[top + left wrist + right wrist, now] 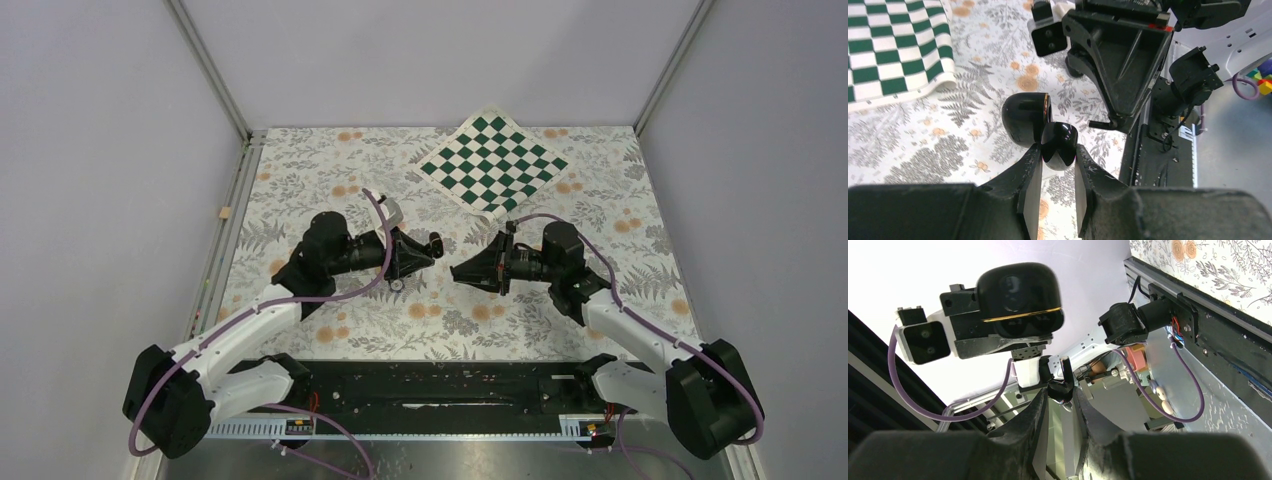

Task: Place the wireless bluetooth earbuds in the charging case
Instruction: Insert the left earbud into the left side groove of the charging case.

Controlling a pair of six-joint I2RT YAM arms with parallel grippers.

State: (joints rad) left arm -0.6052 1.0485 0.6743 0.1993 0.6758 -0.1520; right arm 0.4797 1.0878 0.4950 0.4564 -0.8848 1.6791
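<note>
My left gripper is shut on the charging case, a glossy black pebble. Its hinged lid is shut with a gold rim. In the top view the case is held above the table's middle. My right gripper is shut on a tiny black earbud, pinched at the fingertips. In the top view the right gripper points left, a short way right of and below the case. The case also shows in the right wrist view. The other earbud is not in view.
A green-and-white checkered cloth lies at the back of the floral table cover. A small dark ring is part of the left gripper. A small tan strip sits at the left edge.
</note>
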